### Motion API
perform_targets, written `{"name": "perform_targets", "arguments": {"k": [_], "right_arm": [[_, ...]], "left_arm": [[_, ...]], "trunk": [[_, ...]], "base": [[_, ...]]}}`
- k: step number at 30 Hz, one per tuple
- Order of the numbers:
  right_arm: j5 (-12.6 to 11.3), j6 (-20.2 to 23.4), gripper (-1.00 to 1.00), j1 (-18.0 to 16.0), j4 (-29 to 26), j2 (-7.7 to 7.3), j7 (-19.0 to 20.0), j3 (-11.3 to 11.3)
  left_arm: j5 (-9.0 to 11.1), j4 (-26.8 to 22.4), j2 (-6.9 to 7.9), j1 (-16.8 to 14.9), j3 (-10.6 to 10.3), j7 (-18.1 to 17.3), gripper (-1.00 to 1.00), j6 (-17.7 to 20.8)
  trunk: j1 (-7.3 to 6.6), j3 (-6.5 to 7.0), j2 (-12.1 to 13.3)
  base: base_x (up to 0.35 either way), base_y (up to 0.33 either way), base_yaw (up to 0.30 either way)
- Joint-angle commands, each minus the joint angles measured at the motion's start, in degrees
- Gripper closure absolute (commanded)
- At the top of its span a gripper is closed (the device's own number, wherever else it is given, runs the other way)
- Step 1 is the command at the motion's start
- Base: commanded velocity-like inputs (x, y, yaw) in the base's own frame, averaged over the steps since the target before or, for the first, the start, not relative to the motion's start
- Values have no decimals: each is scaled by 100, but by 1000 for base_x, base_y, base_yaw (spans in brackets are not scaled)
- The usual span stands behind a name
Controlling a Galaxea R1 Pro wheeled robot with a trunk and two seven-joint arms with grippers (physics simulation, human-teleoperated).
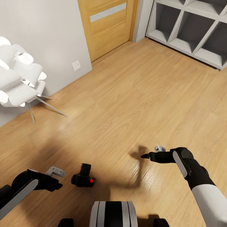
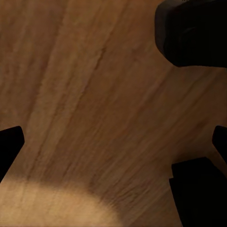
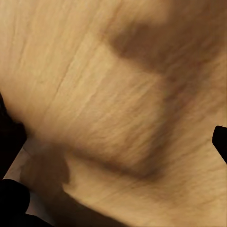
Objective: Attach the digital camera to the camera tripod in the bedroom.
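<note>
My left claw (image 1: 58, 184) open just beside the camera (image 1: 84, 178) on the wood floor (image 1: 132, 94), nothing gripped, my right claw (image 1: 145, 155) over bare planks, I cannot tell its state, white lamp (image 1: 19, 78) by wall.

A room in a home: light wood plank floor (image 1: 132, 101), pale grey wall (image 1: 41, 37) with white socket plate (image 1: 76, 65), wood-veneer door (image 1: 107, 25), grey open cubby shelving (image 1: 192, 28), white petal-shaded lamp (image 1: 19, 78) on thin metal legs.

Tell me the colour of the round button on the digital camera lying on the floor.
Bright red, on the black digital camera; the head view shows it best.
</note>
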Motion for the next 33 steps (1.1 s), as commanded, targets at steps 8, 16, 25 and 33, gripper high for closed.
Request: {"name": "perform_targets", "arguments": {"k": [8, 16, 25, 33], "right_arm": [[-4, 20, -100, -3, -3, -10, 10, 12], [-8, 20, -100, 0, -3, -12, 10, 20], [-12, 20, -100, 0, -3, -12, 10, 25], [-16, 20, -100, 0, -3, -12, 10, 30]], "left_arm": [[57, -9, -36, -8, 62, 114, -100, 0], [-40, -16, -66, -8, 706, 206, -100, -3], [-789, 1, -301, -8, 623, 768, -100, -2], [-1754, 4, -447, -8, 297, 877, -100, -151]], "trunk": [[-1, -4, -2], [-1, -4, -2], [-1, -4, -2], [-1, -4, -2]], "base": [[0, 0, 0], [0, 0, 0], [0, 0, 0], [0, 0, 0]]}}
